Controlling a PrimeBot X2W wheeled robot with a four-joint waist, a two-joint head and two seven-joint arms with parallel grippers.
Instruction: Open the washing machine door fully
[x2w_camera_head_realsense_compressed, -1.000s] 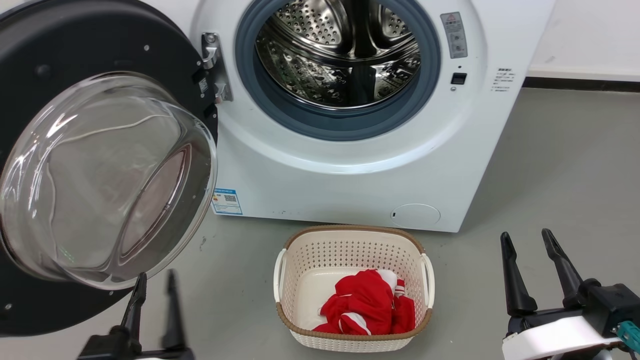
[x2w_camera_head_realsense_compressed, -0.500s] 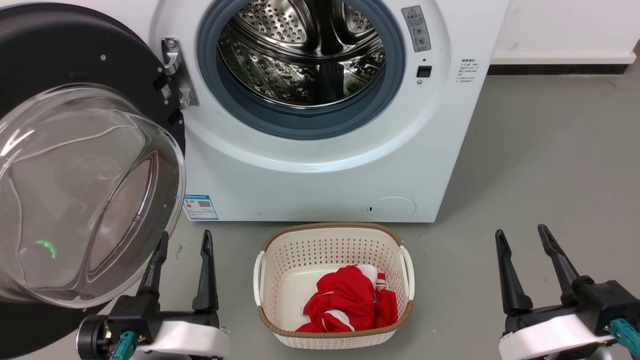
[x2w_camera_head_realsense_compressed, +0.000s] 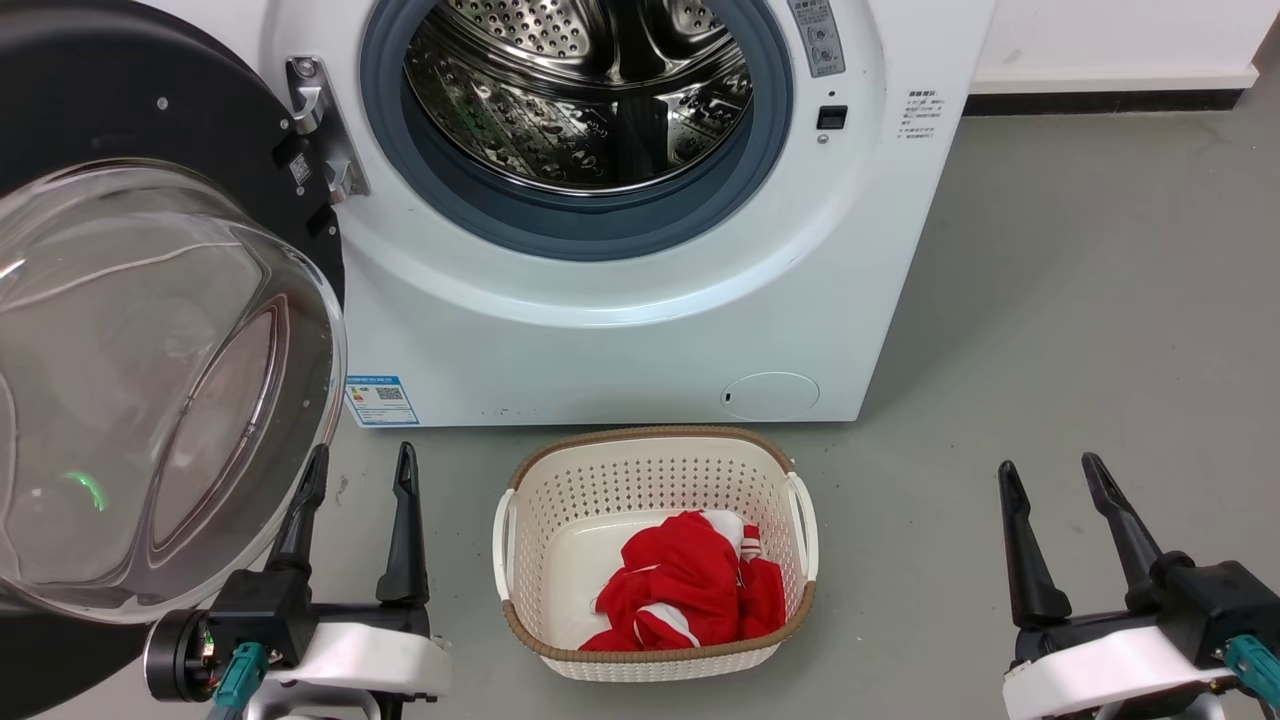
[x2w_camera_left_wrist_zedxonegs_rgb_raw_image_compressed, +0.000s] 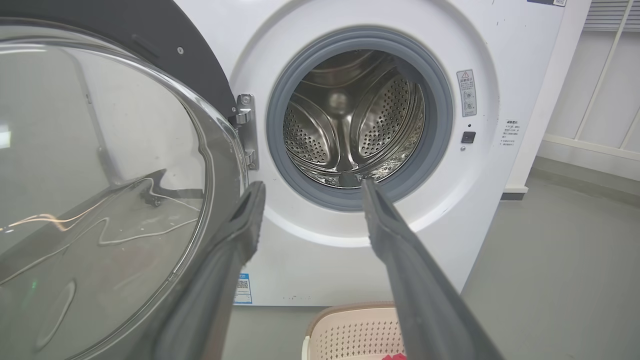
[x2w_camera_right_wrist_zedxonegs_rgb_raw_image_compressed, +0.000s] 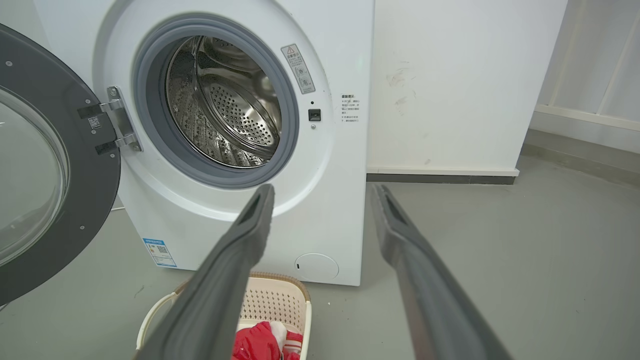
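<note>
The washing machine door (x2w_camera_head_realsense_compressed: 150, 380) hangs open at my nine o'clock; left claw (x2w_camera_head_realsense_compressed: 361, 455) and right claw (x2w_camera_head_realsense_compressed: 1048, 466) gape empty.

Looks like a laundry corner, pretty bare; can't tell if it's a home or some test room. A white front-loading washer (x2w_camera_head_realsense_compressed: 620, 330) sits on a plain grey floor (x2w_camera_head_realsense_compressed: 1080, 300), with a basket (x2w_camera_head_realsense_compressed: 655, 436) of red clothes (x2w_camera_head_realsense_compressed: 680, 590) at its 6 o'clock. A white wall (x2w_camera_right_wrist_zedxonegs_rgb_raw_image_compressed: 450, 75) with dark skirting (x2w_camera_right_wrist_zedxonegs_rgb_raw_image_compressed: 440, 178) is at its 3 o'clock.
</note>
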